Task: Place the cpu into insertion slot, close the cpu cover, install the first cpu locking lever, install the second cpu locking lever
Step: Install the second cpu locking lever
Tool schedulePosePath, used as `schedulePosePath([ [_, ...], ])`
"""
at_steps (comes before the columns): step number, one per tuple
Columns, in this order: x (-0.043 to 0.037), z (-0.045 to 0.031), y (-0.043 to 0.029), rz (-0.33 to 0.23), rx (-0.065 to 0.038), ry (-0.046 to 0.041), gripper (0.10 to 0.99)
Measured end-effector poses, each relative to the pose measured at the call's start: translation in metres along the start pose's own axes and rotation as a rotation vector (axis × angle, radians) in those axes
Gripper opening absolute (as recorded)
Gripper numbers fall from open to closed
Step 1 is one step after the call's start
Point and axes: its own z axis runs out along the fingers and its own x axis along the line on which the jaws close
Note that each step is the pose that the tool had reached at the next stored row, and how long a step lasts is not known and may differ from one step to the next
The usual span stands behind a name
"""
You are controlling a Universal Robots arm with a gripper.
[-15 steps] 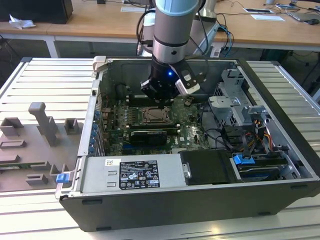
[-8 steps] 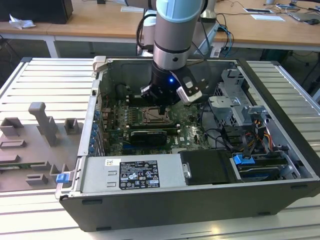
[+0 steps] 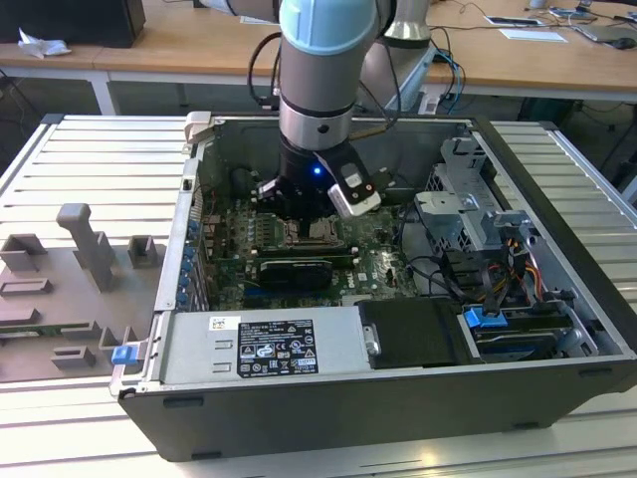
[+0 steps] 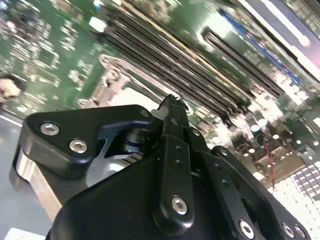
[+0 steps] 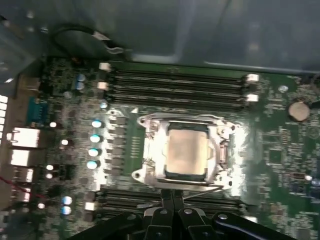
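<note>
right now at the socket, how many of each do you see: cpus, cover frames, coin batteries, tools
cpu: 1
cpu cover: 1
coin battery: 1
tool: 0
total: 3

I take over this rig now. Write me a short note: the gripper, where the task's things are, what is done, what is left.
Gripper: fingers shut, empty, low over the motherboard at the socket's edge.
The cpu lies in the insertion slot.
The cpu cover lies down around the chip.
Done: cpu placed, cover closed.
Left: I cannot tell if either locking lever is latched; check both.
</note>
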Motion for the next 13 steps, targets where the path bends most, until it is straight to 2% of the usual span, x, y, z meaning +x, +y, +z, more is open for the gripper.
schedulePosePath([
  [1,0.0018,0.0017,-0.0001,0.000,0.000,0.0001,0.106],
  [3,0.0048,0.0099,-0.0009,0.000,0.000,0.0002,0.106],
  [4,0.0052,0.0113,-0.0019,0.000,-0.008,-0.0003,0.106],
  [5,0.0062,0.0115,-0.0045,-0.001,-0.035,-0.0026,0.106],
  [6,0.0071,0.0113,-0.0079,-0.001,-0.055,-0.0043,0.106],
  [7,0.0082,0.0112,-0.0094,-0.001,-0.061,-0.0046,0.106],
  [10,0.0094,0.0117,-0.0148,-0.009,-0.069,-0.0040,0.106],
  [13,0.0122,0.0122,-0.0173,-0.017,-0.081,-0.0038,0.106],
])
